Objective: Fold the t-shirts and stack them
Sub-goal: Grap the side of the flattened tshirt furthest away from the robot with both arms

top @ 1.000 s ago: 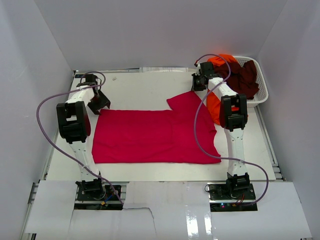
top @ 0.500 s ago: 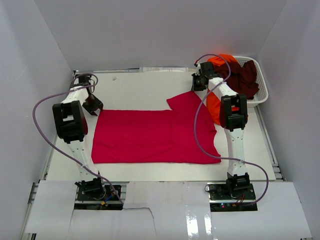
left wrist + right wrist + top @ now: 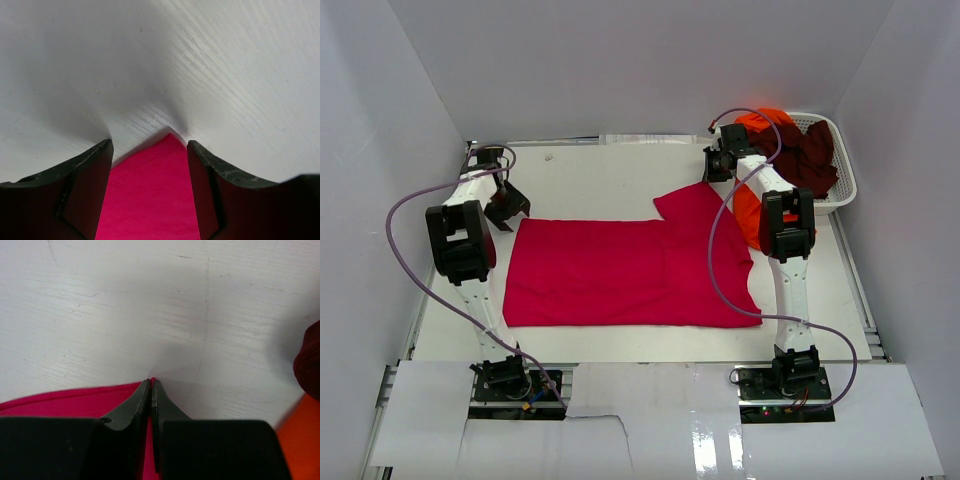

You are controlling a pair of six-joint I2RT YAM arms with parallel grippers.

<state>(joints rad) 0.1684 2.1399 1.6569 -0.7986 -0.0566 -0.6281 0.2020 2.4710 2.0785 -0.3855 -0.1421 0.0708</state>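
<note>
A crimson-red t-shirt [image 3: 630,270] lies spread flat across the middle of the table. My left gripper [image 3: 508,208] is low at its far left corner and open. In the left wrist view that corner [image 3: 150,200] lies between the two dark fingers [image 3: 75,190], loose and unpinched, with the left gripper [image 3: 149,145] wide. My right gripper [image 3: 712,170] is at the shirt's raised far right corner. In the right wrist view the right gripper [image 3: 151,382] is shut, with red cloth [image 3: 65,400] showing between the jaws. The orange t-shirt [image 3: 748,215] and the maroon t-shirt [image 3: 810,155] are heaped at the right.
A white mesh basket [image 3: 845,185] stands at the far right corner with the maroon cloth inside and the orange cloth spilling over its near side, partly behind the right arm. Purple cables loop from both arms. White walls close in the table at the back and both sides.
The left gripper has shifted a little to the left at the shirt's corner; its jaws narrowed, then widened again. The right arm and the shirt have stayed put.
</note>
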